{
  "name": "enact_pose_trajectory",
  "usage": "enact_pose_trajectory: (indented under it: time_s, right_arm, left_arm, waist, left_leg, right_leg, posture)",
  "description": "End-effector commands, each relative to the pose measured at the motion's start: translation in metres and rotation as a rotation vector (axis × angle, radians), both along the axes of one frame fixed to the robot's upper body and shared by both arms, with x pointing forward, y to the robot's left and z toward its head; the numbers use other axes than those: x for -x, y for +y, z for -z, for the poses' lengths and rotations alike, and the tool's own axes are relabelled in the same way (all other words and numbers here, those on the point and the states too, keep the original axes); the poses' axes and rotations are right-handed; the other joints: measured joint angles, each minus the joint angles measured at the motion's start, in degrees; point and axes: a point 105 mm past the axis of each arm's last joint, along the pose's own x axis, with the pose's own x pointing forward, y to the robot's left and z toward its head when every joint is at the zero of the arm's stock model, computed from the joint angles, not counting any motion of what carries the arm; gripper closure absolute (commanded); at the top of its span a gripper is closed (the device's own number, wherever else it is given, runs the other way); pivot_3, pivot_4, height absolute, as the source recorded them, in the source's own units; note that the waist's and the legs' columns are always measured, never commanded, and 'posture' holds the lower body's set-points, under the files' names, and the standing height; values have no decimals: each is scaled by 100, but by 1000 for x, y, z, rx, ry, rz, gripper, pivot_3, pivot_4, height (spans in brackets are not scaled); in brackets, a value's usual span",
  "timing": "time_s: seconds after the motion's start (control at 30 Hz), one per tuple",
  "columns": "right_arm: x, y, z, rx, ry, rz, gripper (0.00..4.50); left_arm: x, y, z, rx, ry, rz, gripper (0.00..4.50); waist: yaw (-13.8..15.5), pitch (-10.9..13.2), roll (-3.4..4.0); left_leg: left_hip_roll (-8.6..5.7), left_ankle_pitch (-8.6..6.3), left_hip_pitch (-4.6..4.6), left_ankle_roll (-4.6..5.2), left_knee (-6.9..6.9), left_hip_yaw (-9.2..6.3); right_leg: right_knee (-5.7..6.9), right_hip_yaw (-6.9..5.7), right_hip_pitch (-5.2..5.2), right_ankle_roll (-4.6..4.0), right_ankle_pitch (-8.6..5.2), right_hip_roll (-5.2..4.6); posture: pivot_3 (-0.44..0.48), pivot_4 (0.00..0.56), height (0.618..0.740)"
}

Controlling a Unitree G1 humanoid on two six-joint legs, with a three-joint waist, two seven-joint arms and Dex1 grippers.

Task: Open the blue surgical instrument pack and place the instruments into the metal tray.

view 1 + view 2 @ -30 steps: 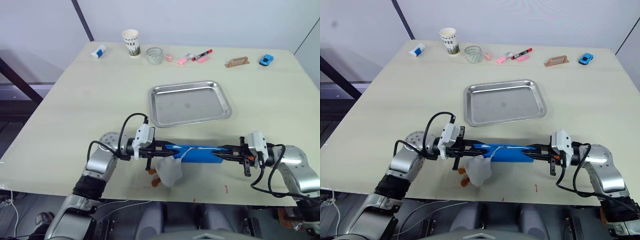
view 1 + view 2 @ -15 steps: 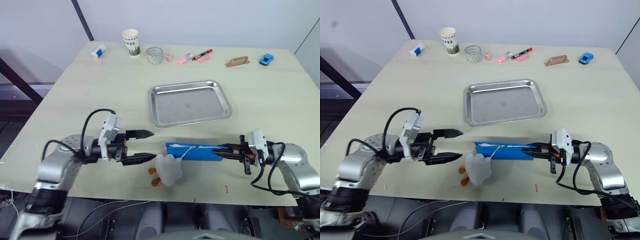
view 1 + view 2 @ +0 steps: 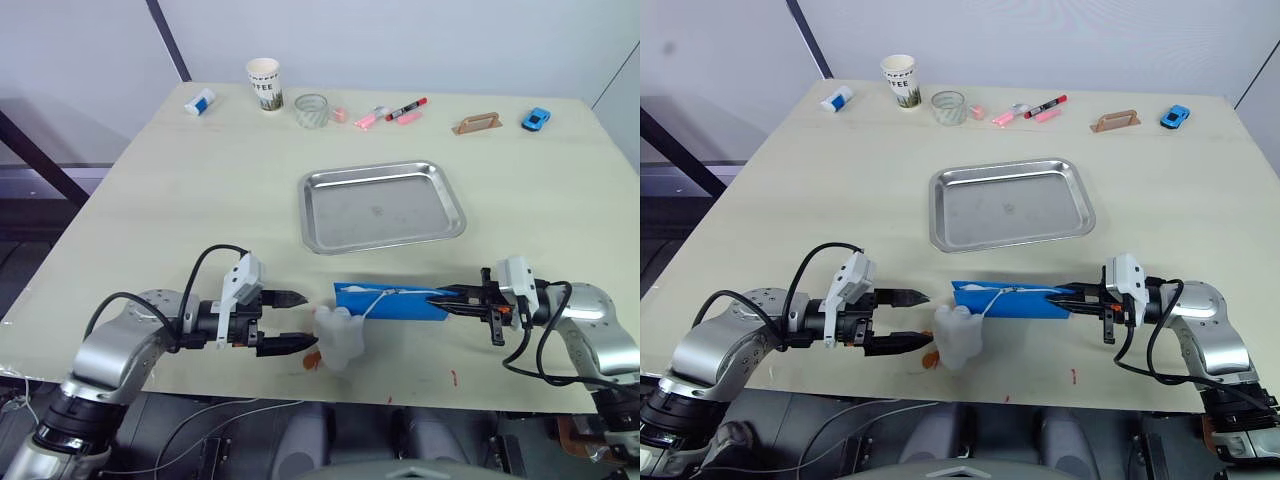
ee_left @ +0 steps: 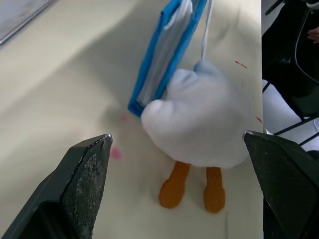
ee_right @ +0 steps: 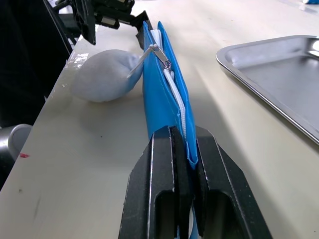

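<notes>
My 2 arms (image 3: pixel 120 345) are silver-grey metal with rounded joints, looped black cables, white camera blocks (image 3: pixel 243 283) at the wrists, and black 2-fingered claws.

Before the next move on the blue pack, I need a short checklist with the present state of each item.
1. Right pincer shut on the flat blue zippered instrument pack: ok.
2. Left pincer open, apart from the pack: ok.
3. Pack opened: not ok, the zipper is only partly undone.
4. White plush toy with orange feet, tied to the zipper pull, free of the left pincer: ok.
5. Shiny rectangular steel tray holds no instruments: ok.
6. Instruments inside the pack: cannot tell.
</notes>
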Motion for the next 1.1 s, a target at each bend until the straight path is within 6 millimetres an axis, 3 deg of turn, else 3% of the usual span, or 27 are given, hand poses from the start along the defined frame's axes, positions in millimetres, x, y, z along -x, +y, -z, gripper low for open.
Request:
enact_pose_trajectory:
  time_s: [0.03,0.5,0.6,0.7,0.73,0.8,0.87,0.9,1.1]
  right_arm:
    - [-2,-3,-5,17,-27,5,4500]
    - [-1,-1,-4,18,-21,1,4500]
    - [-1,-1,-5,17,-21,2,4500]
    - [0,-1,-4,17,-18,2,4500]
    - [0,-1,-4,17,-17,2,4500]
    - [0,-1,-4,17,-15,2,4500]
    - [-1,-1,-3,18,-14,3,4500]
    - [-1,-2,-3,19,-14,4,4500]
    - [-3,-4,-1,26,-14,8,4500]
  left_arm:
    - [6,-12,-4,14,-33,52,26]
    - [-1,-33,6,-27,-53,117,26]
    - [-4,-30,14,-63,-78,128,761]
    - [-4,-25,22,-85,-93,146,2365]
    - [-3,-24,24,-86,-92,151,2605]
    - [-2,-23,24,-80,-98,152,3533]
    - [3,-20,14,-27,-110,155,4252]
    - [6,-18,9,-1,-116,159,4427]
    - [10,-5,-24,95,-141,122,4427]
  waist:
    - [0,0,0]
    - [-4,0,0]
    - [-4,0,0]
    - [-2,0,0]
    - [-2,0,0]
    - [-3,0,0]
    - [-9,0,0]
    - [-9,0,0]
    - [3,0,0]
  left_leg:
    - [0,0,0,0,0,0]
    - [-1,0,0,0,1,0]
    - [-2,0,0,0,0,1]
    - [-2,0,0,0,0,1]
    - [-1,0,0,0,1,1]
    - [-1,0,1,0,0,1]
    - [-1,0,1,0,0,1]
    - [0,0,1,0,0,2]
    - [3,0,1,0,0,0]
  right_leg:
    - [0,0,0,0,0,0]
    - [1,1,1,0,0,2]
    - [0,2,1,0,0,2]
    - [0,2,1,0,0,2]
    - [0,1,1,0,0,2]
    - [0,2,1,0,0,2]
    - [0,2,1,0,0,2]
    - [0,3,0,0,0,1]
    - [1,-1,1,-1,0,0]
  posture:
    - [0,150,740]
    - [0,150,740]
    - [0,150,740]
    - [0,150,740]
    - [0,150,740]
    - [0,150,740]
    - [0,150,740]
    - [0,150,740]
    - [0,150,740]
